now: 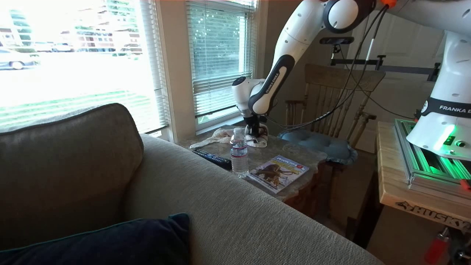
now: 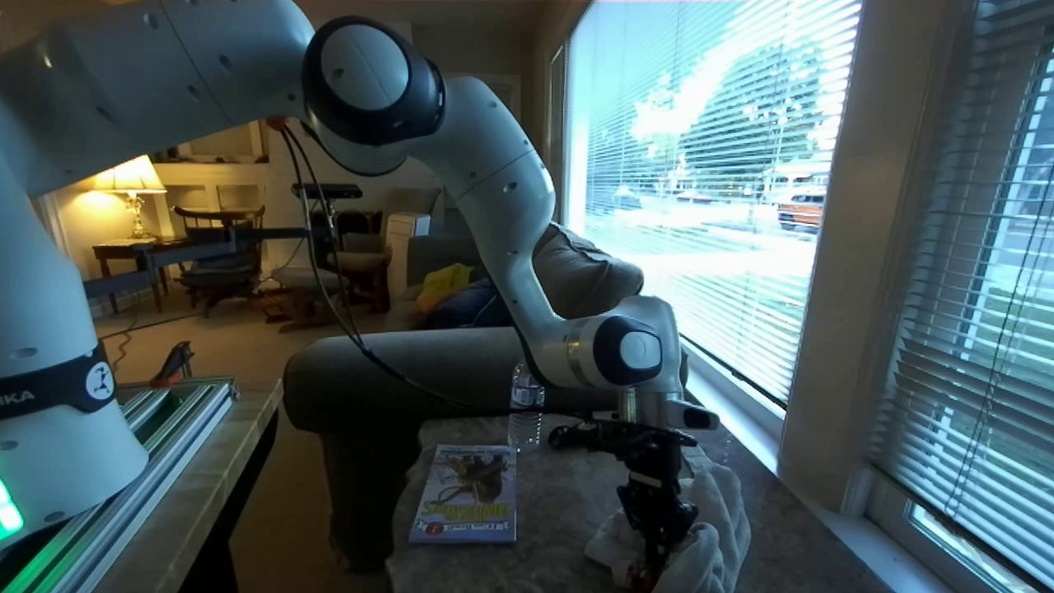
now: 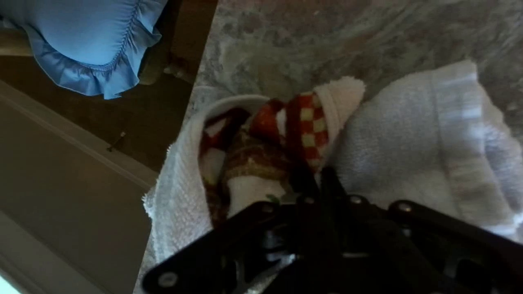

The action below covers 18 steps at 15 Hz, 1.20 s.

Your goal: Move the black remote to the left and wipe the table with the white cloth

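The white cloth (image 1: 217,137) lies bunched on the stone-topped table (image 1: 257,151), near the window end. It also shows in an exterior view (image 2: 718,502). In the wrist view the cloth (image 3: 392,134) has a fold showing a red, brown and checked print. My gripper (image 3: 318,175) points down with its fingers closed together on a fold of the cloth. The gripper also shows low at the table in both exterior views (image 1: 254,132) (image 2: 655,560). The black remote (image 1: 212,158) lies along the sofa-side edge of the table, apart from the gripper. It is not visible in the wrist view.
A clear water bottle (image 1: 239,154) stands upright on the table beside the remote. A magazine (image 1: 278,173) lies flat on the table near the bottle. The sofa arm (image 1: 206,198) borders one side. A wooden chair with a blue cushion (image 1: 320,144) stands on the opposite side.
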### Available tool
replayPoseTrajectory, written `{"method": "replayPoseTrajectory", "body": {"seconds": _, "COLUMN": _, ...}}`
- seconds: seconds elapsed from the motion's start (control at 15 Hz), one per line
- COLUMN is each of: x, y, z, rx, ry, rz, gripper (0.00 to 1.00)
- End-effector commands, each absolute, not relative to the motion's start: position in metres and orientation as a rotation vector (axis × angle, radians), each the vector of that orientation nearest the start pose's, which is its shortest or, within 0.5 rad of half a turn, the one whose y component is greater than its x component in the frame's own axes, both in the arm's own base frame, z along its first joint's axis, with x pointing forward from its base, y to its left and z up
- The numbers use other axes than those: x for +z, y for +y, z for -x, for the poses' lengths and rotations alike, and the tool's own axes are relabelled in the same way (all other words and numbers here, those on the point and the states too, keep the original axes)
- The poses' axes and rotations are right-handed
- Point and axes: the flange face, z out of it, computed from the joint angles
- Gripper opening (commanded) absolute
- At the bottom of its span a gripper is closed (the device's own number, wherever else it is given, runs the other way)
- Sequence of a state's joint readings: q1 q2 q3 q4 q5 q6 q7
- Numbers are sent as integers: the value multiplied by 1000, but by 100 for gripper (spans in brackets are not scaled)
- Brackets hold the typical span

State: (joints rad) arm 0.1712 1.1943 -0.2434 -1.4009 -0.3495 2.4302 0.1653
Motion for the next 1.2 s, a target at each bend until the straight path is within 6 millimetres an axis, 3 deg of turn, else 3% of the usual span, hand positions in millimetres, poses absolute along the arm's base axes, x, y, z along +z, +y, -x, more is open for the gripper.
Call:
{"method": "replayPoseTrajectory", "body": {"seconds": 0.0, "x": -29, "y": -5, "z": -665, "rx": 263, "ry": -373, "rz": 3537, "gripper": 2}}
{"method": "replayPoseTrajectory", "body": {"seconds": 0.4, "x": -21, "y": 68, "z": -648, "rx": 211, "ry": -683, "rz": 3458, "gripper": 2}}
{"method": "replayPoseTrajectory", "body": {"seconds": 0.6, "x": -20, "y": 97, "z": -644, "rx": 199, "ry": -734, "rz": 3430, "gripper": 2}}
{"method": "replayPoseTrajectory", "body": {"seconds": 0.8, "x": -19, "y": 107, "z": -644, "rx": 198, "ry": -738, "rz": 3430, "gripper": 2}}
{"method": "replayPoseTrajectory", "body": {"seconds": 1.13, "x": -16, "y": 104, "z": -646, "rx": 193, "ry": -720, "rz": 3431, "gripper": 2}}
